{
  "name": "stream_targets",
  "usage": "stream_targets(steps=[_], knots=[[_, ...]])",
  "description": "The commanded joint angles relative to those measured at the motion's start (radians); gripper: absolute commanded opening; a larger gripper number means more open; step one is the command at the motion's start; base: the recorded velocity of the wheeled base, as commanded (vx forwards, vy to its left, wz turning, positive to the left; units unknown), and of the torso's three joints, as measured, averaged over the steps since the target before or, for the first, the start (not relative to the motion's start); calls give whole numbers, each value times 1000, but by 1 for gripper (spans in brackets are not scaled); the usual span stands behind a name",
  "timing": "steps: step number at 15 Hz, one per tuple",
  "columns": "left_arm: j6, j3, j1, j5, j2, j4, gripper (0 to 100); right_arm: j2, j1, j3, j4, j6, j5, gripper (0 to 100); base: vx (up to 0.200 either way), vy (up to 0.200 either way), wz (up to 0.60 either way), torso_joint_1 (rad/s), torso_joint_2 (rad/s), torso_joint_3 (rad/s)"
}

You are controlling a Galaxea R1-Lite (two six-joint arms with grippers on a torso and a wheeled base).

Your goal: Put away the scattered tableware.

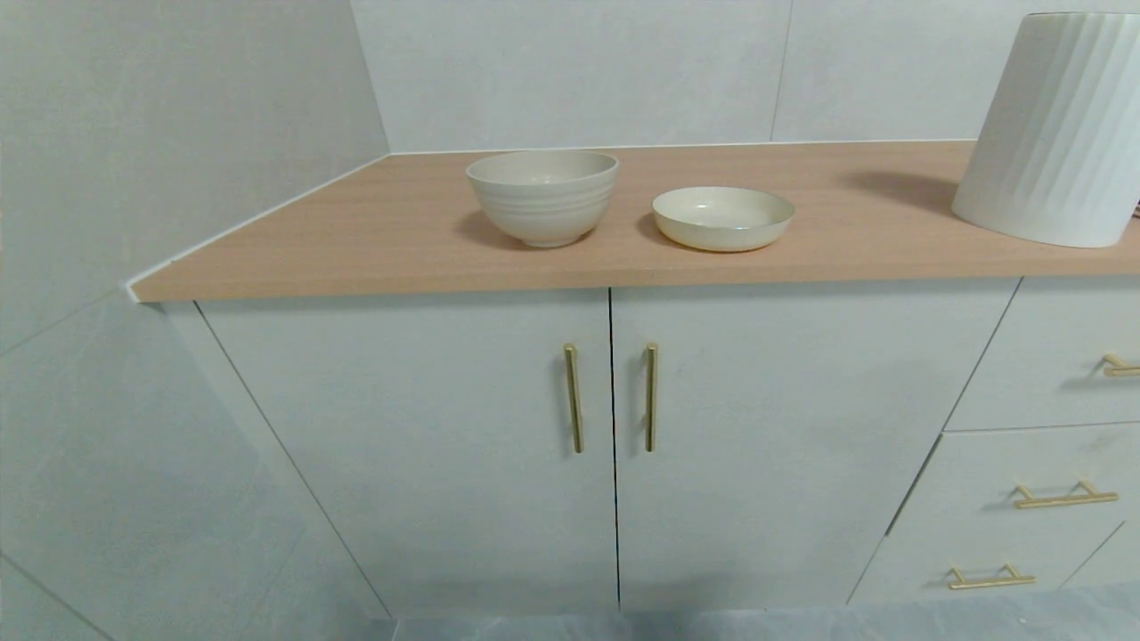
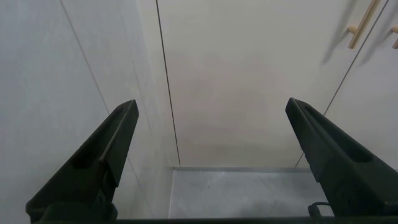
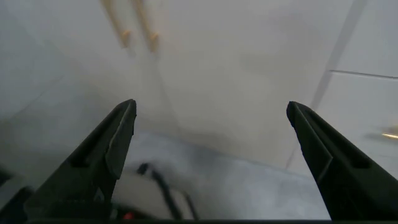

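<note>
Smooth wood-grain table [image 1: 374, 240] across mid-frame. Fluted white cylinder [image 1: 1055, 133] at upper right. On the table at centre, deep round bowl [image 1: 542, 196], matte and ribbed; shallow glossy dish [image 1: 722, 217] just right of it, apart. Spread wide, empty: left gripper [image 2: 210, 106] and right gripper [image 3: 210, 104].

Lit brightly and softly, from above and the right. Threw soft shadows leftward from the bowl [image 1: 542, 196], the shallow dish [image 1: 722, 217] and the ribbed white container [image 1: 1051, 125] onto the countertop [image 1: 356, 240]. Shaded the cabinet doors [image 1: 427, 445] faintly under the overhang and left of the brass handles [image 1: 574, 398]. Splayed straight cabinet lines outward toward the head view's edges. Dimmer, greyer in both wrist views.
</note>
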Motion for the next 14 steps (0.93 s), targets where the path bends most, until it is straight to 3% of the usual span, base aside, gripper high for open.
stream_targets(steps=[1, 3, 8, 14], knots=[[0, 0, 0, 0, 0, 0, 100, 270, 134, -109, -13, 4, 18, 100, 0, 0, 0, 0, 0, 0], [0, 0, 0, 0, 0, 0, 100, 457, 239, -143, -124, 4, 2, 100, 0, 0, 0, 0, 0, 0], [0, 0, 0, 0, 0, 0, 100, 819, 358, -227, -382, 8, -24, 100, 0, 0, 0, 0, 0, 0], [0, 0, 0, 0, 0, 0, 100, 1063, 395, -413, -417, 8, -18, 100, 0, 0, 0, 0, 0, 0]])
